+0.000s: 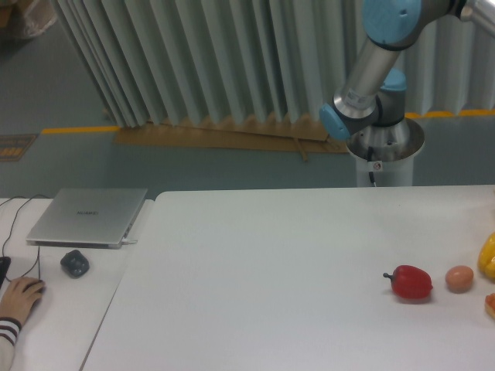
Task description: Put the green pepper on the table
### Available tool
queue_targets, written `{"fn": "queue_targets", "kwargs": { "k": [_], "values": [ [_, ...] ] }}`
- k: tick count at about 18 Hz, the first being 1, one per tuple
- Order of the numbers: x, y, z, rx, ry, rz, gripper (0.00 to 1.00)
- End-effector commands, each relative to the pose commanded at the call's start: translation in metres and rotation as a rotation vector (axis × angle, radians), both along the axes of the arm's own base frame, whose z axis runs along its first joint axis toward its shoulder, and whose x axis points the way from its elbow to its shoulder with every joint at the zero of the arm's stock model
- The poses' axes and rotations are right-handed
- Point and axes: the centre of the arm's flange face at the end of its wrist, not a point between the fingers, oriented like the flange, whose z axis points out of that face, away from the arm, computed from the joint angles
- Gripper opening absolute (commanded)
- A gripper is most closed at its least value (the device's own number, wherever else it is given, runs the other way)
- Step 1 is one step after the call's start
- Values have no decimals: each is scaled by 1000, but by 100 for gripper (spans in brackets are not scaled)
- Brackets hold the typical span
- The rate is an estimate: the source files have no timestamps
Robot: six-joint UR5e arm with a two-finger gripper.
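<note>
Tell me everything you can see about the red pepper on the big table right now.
The red pepper is a glossy, lobed bell pepper lying on its side on the white table, near the right edge. Its short dark stem points left. Nothing touches it except the tabletop; a small orange-tan egg sits just to its right, apart from it.

You see a smooth matt white table [271, 255], glossy red pepper [411, 283], brushed-metal laptop [87, 216], blue plastic arm joints [393, 11].
</note>
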Motion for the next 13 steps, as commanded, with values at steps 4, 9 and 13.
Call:
{"fn": "queue_targets", "kwargs": {
  "k": [4, 9, 13],
  "values": [
    [5, 0, 0, -4, -8, -15, 100],
    [19, 0, -4, -10, -27, -27, 100],
    [21, 1, -13, -4, -44, -27, 100]
  ]
}}
